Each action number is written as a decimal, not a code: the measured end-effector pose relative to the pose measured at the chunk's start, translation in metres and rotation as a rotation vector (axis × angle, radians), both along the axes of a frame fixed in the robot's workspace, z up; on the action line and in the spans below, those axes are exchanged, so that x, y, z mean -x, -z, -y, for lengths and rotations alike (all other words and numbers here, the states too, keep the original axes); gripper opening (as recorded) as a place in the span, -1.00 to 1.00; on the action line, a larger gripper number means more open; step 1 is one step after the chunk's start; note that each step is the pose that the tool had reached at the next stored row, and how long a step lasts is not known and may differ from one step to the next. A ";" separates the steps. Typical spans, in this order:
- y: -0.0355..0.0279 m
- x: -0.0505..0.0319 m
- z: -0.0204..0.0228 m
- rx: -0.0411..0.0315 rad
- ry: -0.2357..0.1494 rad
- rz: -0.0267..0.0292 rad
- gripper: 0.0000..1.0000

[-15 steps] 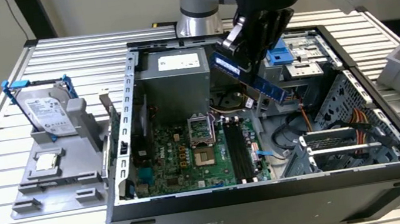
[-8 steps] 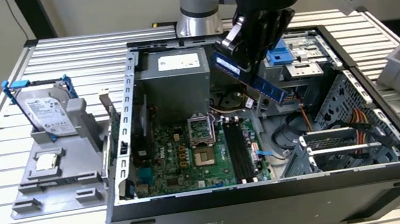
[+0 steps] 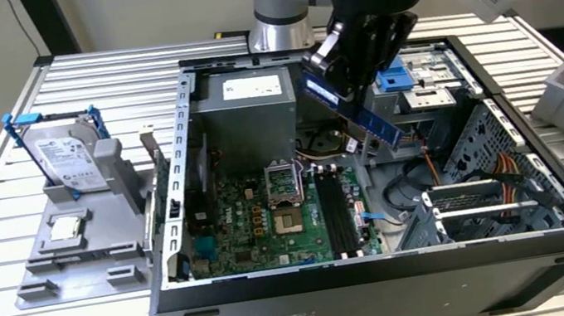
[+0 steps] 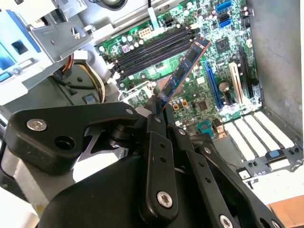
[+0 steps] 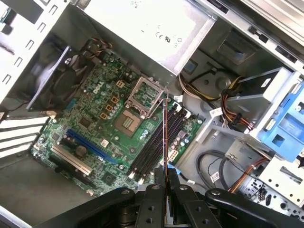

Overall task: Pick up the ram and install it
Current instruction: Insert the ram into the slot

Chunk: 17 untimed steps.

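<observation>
Black jointed gripper (image 4: pixel 156 108) is clamped tight on the middle of the long thin bluish-green ram (image 4: pixel 183 71), holding it tilted in the exterior view's upper centre, above the long black memory slots (image 4: pixel 152 50) of the green motherboard (image 4: pixel 194 97); I judge this is for aligning it.

Matt black tool (image 4: pixel 157 105), dull ram (image 4: pixel 183 71), glossy green motherboard (image 5: pixel 95 121)
</observation>
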<state>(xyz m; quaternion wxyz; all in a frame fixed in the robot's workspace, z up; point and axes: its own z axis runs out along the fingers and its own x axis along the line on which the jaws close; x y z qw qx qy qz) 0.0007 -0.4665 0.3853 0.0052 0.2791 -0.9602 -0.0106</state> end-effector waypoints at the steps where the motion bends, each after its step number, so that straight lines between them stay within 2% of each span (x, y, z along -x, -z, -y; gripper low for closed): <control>1: 0.0000 0.0000 0.0000 0.0000 0.007 0.0000 -1.00; 17: 0.0001 0.0000 0.0000 0.0000 0.114 0.0000 -1.00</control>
